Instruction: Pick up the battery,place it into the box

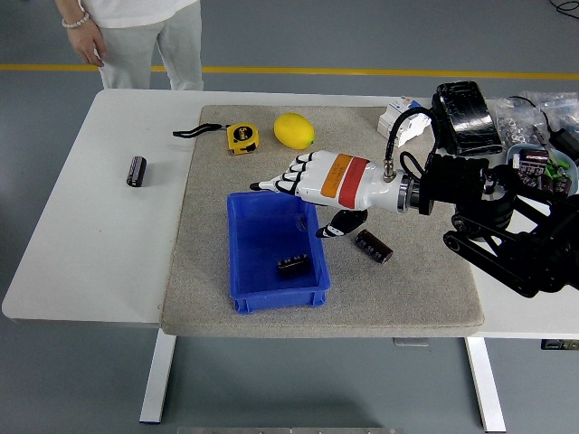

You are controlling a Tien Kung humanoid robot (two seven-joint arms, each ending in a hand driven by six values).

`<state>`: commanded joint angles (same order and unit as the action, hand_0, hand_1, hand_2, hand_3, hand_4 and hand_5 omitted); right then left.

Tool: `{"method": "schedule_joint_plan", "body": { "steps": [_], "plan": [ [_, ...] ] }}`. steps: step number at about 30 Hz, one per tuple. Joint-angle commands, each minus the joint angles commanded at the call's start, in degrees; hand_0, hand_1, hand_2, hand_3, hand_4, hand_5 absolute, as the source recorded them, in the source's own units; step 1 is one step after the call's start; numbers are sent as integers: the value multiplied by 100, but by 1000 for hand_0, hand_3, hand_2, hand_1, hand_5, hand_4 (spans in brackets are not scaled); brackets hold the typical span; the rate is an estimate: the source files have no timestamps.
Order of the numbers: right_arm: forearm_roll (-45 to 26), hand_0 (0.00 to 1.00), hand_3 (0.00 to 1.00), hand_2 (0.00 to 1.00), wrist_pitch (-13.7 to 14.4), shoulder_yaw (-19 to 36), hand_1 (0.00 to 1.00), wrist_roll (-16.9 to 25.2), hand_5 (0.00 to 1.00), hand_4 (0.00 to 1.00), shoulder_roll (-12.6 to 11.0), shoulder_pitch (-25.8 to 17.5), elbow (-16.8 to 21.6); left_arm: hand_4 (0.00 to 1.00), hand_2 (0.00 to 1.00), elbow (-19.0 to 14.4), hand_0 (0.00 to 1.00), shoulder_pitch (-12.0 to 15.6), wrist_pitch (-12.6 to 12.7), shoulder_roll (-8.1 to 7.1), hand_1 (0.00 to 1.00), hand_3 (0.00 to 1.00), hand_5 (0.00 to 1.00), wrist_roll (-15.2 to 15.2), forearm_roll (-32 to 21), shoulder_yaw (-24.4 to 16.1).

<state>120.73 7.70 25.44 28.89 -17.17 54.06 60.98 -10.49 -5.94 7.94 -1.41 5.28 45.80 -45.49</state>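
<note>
Blue box (pixel 242 237) on a grey mat (pixel 208 271) holds 1 dark battery (pixel 291 264), lying flat near its right wall, long axis running left to right. Above the box's right rim, the right hand (pixel 312 183) hovers, fingers spread, empty.

Glossy plastic box (pixel 271 291) on a rough (felt-like) mat (pixel 208 271).

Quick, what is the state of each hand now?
Left hand: not in view.
Right hand: open, holding nothing, above the blue box.
</note>
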Motion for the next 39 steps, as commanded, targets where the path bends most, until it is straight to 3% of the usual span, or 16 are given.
{"method": "schedule_joint_plan", "body": {
  "steps": [1, 6, 7, 12, 13, 29, 39],
  "plan": [
    [11, 764, 998, 846, -39, 40, 760, -1, 111, 936, -79, -1, 29, 775, 811, 2, 689, 0, 2, -2, 684, 800, 798, -7, -20, 9],
    [220, 764, 998, 846, -135, 88, 760, -37, 111, 936, -516, -88, 251, 775, 811, 7, 689, 14, 17, -5, 684, 800, 798, -32, -107, 54],
    [251, 762, 948, 830, -137, 46, 751, -38, 120, 924, -584, -108, 266, 776, 808, 6, 690, 17, 18, -5, 680, 801, 797, -35, -124, 65],
    [394, 762, 948, 830, -182, -193, 751, -39, 120, 924, -774, -245, 139, 776, 808, 6, 690, 12, 23, 6, 680, 801, 797, -45, -178, 108],
    [404, 760, 866, 820, -188, -218, 748, -36, 111, 908, -791, -276, 103, 776, 807, 7, 689, 10, 23, 9, 677, 799, 796, -47, -182, 111],
    [442, 757, 844, 813, -174, -620, 742, -53, 115, 894, -762, -382, -334, 777, 807, 4, 688, -40, 20, 25, 678, 799, 795, -64, -238, 176],
    [449, 751, 851, 811, -138, -750, 740, -89, 112, 882, -531, -365, -710, 778, 806, -14, 688, -66, 14, 39, 677, 798, 795, -35, -212, 179]
  ]
}}
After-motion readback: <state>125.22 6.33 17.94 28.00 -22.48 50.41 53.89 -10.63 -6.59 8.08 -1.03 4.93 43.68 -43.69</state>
